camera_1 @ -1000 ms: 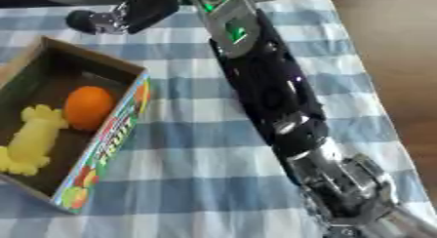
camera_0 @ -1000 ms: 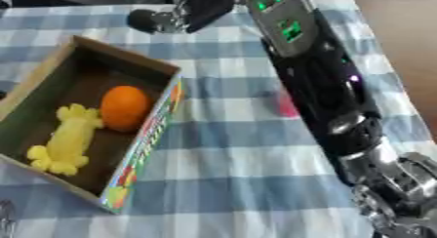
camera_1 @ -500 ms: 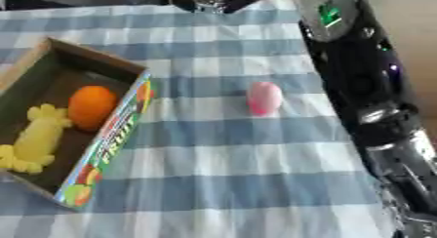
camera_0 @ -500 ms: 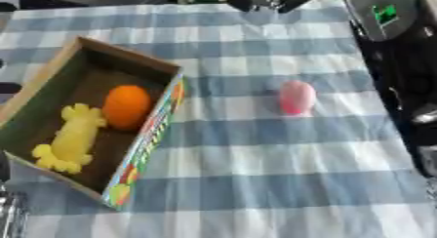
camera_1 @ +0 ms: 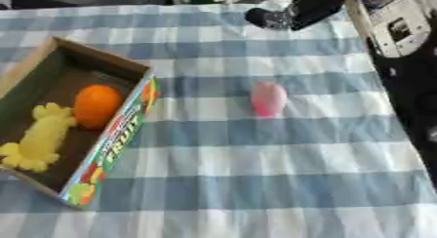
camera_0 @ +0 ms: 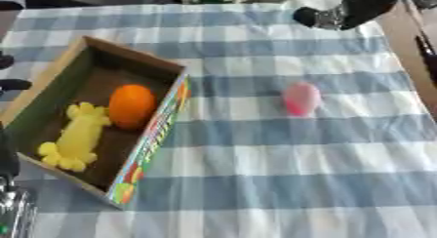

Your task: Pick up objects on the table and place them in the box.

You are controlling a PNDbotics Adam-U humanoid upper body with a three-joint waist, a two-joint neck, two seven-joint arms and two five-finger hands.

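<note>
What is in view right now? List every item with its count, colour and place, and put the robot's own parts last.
box: one, brown cardboard with a printed fruit pattern on its right wall, open, on the left of the table
orange: one, orange, inside the box against its right wall
yellow toy: one, yellow, lumpy, inside the box, beside the orange and nearer the camera
pink object: one, pink, egg-shaped, on the cloth to the right of the box, apart from it
tablecloth: one, blue and white check, covering the table
right hand: one, black, at the far edge of the table, beyond the pink object and not touching it; its fingers can be made out
right arm: one, black with a pale panel, along the right edge
</note>
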